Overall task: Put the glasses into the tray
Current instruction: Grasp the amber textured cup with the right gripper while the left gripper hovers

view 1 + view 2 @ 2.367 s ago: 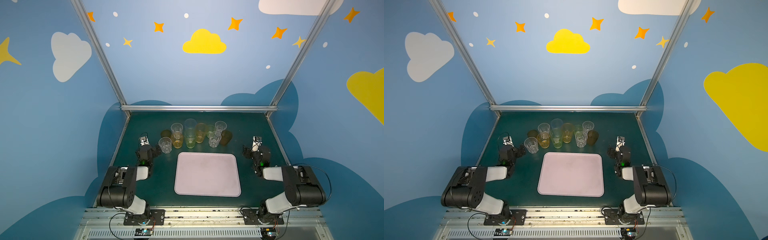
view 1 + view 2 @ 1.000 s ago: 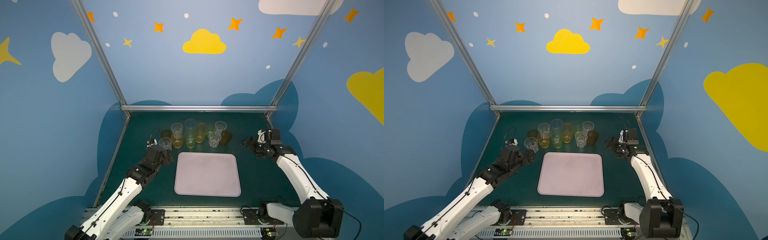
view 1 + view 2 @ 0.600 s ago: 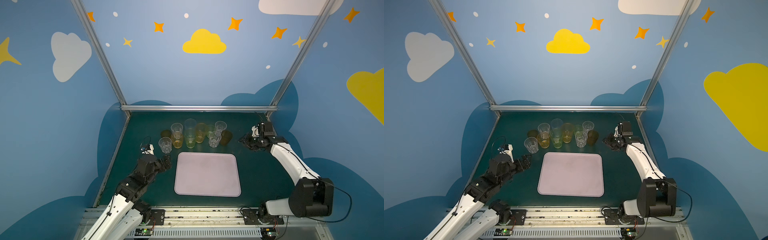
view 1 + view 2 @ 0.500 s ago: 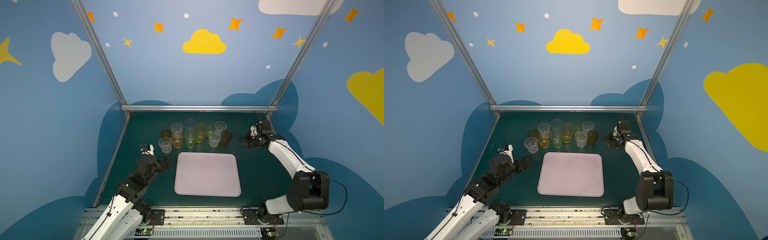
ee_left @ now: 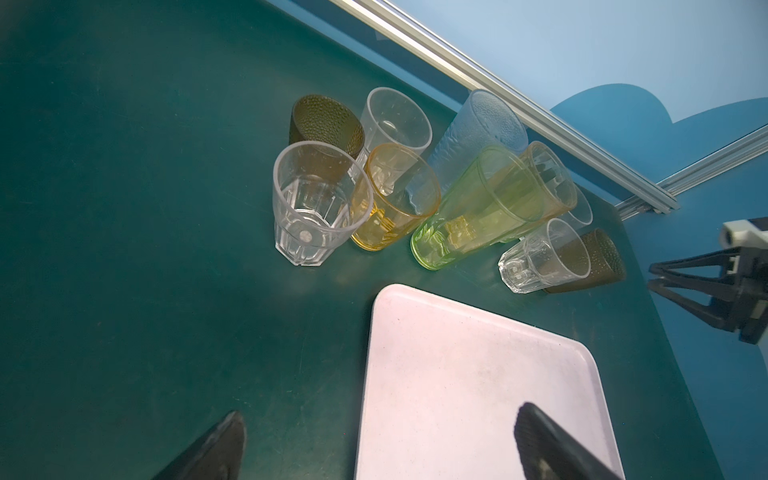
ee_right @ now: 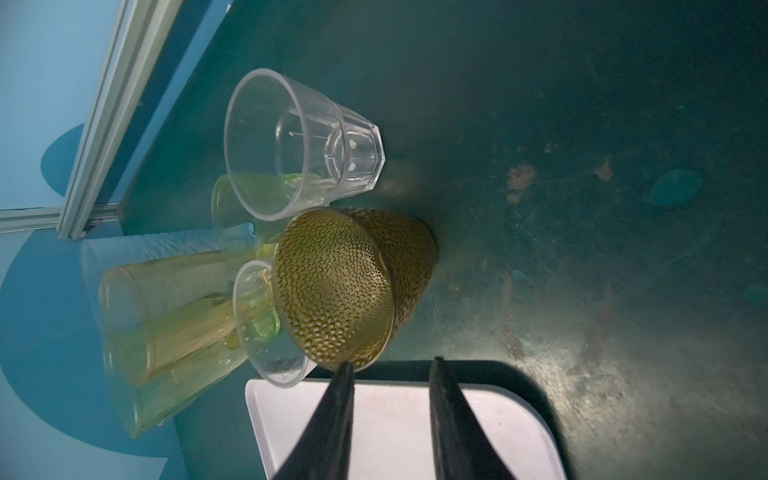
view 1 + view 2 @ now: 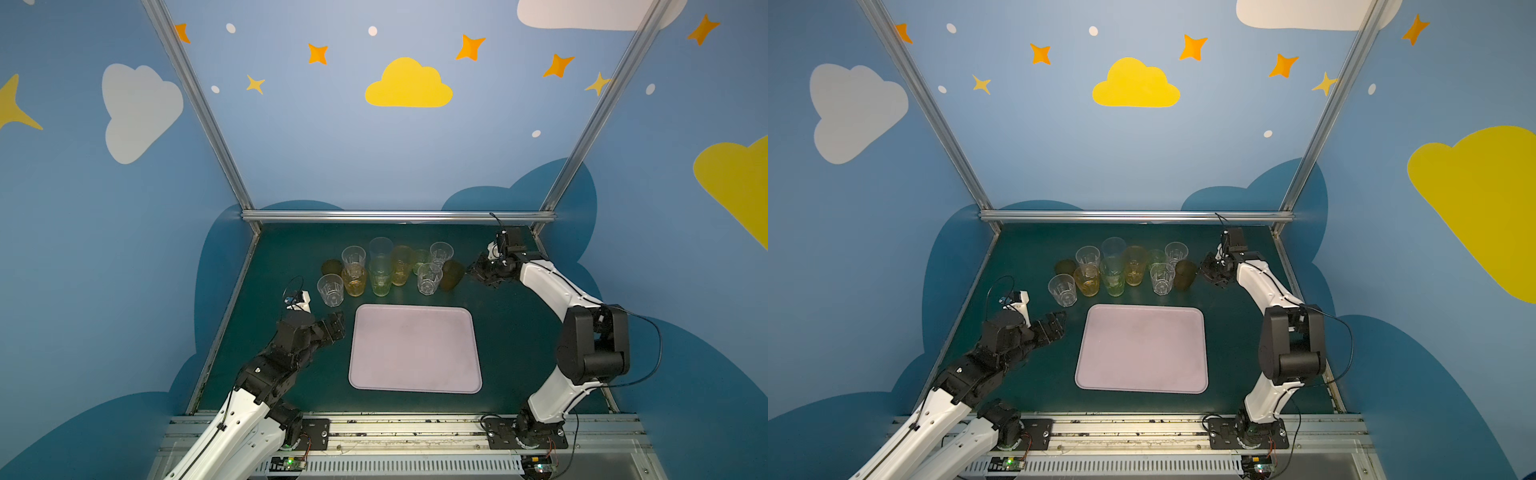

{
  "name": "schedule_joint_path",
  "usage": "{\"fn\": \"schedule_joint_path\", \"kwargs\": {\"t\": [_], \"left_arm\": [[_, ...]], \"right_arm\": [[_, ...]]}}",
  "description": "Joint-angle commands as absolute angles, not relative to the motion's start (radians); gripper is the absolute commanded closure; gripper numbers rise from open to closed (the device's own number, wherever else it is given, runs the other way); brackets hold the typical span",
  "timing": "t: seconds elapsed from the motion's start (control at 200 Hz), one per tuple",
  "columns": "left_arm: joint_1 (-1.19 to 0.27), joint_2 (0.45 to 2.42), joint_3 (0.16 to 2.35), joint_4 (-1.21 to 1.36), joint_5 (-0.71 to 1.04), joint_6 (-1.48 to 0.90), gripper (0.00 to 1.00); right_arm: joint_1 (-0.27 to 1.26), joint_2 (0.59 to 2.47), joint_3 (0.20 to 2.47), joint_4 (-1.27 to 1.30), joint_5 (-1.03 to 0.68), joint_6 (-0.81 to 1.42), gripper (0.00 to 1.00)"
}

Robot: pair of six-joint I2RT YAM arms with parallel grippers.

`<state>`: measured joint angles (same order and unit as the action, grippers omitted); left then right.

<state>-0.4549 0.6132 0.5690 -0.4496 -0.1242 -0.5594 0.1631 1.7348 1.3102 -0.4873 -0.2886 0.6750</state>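
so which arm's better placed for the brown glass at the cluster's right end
Right. The right gripper is just beside the brown glass; the left gripper sits at the cluster's opposite end.

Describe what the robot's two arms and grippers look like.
The left arm and right arm have white shells with black joints. The left gripper and right gripper are black, with slim tapered fingers. A thin black cable loops beside the right arm's elbow.

- left arm (image 7: 266, 374): reaches from its base toward 1 o'clock in both top views, held low.
- left gripper (image 7: 335, 328): points to 2 o'clock, jaws spread wide, nothing between them.
- right arm (image 7: 552, 286): elbow raised, forearm running toward 10 o'clock.
- right gripper (image 7: 474, 272): points to 9 o'clock, jaws narrowly parted, nothing between them.
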Motion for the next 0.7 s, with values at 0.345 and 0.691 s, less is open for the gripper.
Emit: {"fn": "schedule_joint_path", "kwargs": {"t": [0.345,0.691], "left_arm": [[-0.457,0.598,0.557,-0.451,-0.127,-0.560,0.00],[-0.457,0.565,0.540,-0.451,-0.146,-0.561,0.00]], "right_arm": [[0.199,1.803,1.376,-0.503,-0.227,0.657,0.76],[0.215,1.822,1.379,-0.514,-0.175,0.643,0.78]]}}
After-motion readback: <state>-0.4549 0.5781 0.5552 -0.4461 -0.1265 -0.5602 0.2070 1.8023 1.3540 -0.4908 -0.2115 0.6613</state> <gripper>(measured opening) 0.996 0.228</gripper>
